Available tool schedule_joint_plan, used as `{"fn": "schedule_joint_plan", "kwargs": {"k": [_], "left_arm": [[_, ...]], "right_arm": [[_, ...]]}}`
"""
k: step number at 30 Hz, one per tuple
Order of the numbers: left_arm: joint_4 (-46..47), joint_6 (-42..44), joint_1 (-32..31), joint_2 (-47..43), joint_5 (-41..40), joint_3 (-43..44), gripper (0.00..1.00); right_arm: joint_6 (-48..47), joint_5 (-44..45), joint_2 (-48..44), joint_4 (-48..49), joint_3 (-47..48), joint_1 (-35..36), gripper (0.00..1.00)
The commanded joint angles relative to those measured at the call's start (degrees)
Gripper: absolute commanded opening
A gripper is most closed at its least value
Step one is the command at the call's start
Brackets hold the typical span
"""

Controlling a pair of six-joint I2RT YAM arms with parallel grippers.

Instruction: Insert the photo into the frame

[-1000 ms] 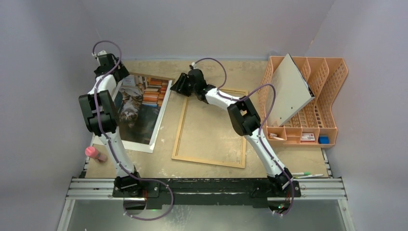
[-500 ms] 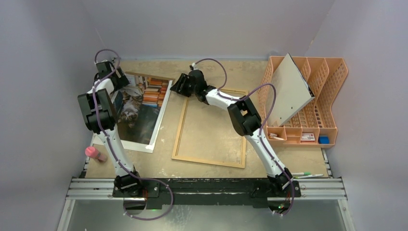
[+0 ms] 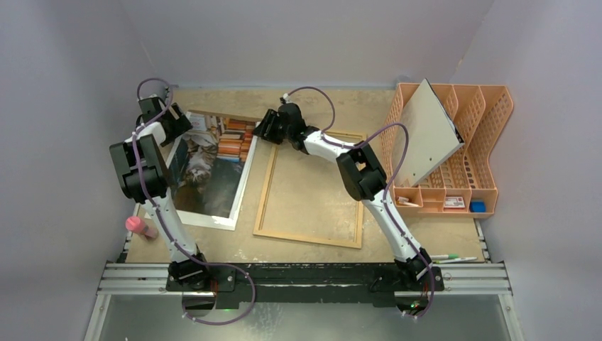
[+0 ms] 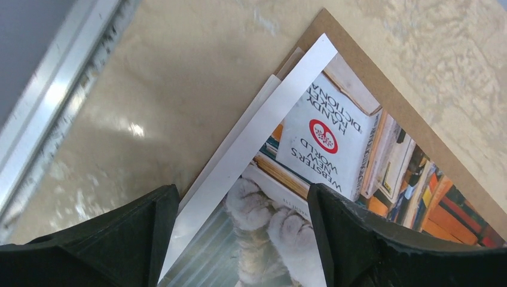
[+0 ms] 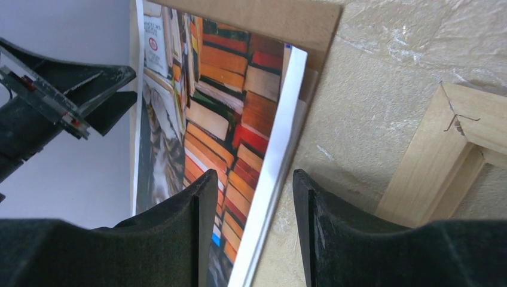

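The photo (image 3: 213, 167) of a cat among orange books lies at the table's left under a white mat border (image 4: 251, 143), on a brown board (image 4: 382, 95). Its left side looks flat. My left gripper (image 3: 174, 124) is at the photo's far left corner. In the left wrist view it (image 4: 242, 233) is open, the jaws straddling the mat's edge and the cat's paws. My right gripper (image 3: 264, 129) is at the far right corner. There it (image 5: 254, 227) is open around the mat's right edge (image 5: 275, 155), touching neither pad. The light-wood frame (image 3: 266, 192) lies flat to the right, its corner (image 5: 454, 155) close by.
An orange file rack (image 3: 490, 142) stands at the right with a grey-white board (image 3: 426, 135) leaning in it and small items in its front trays. A pink object (image 3: 138, 226) sits at the table's left edge. Pens (image 3: 454, 258) lie near the right arm's base.
The photo with its mat has shifted right towards the frame and turned slightly. The left gripper has moved slightly along the far left corner. The right arm has barely moved.
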Motion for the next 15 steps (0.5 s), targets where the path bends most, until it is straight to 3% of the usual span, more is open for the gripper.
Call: {"fn": "schedule_joint_plan", "kwargs": {"k": [1,6,15], "left_arm": [[-7.90,-6.33,-0.42,-3.24,4.62,-5.49,0.83],[-8.01,-7.49,-0.44,-6.43,5.56,-7.47,0.83],[-11.02,-5.26,-0.43,-7.58,-0.03,-3.24,0.83]], "right_arm": [[-0.05,-0.40,-1.24,-6.24,-0.26,-0.56,0.52],[-0.67,-1.24,-1.72,-6.22,-0.94,-1.17,0.49],[-3.19,-8.50,-3.59,3.72,-3.71,-1.88,0.32]]}}
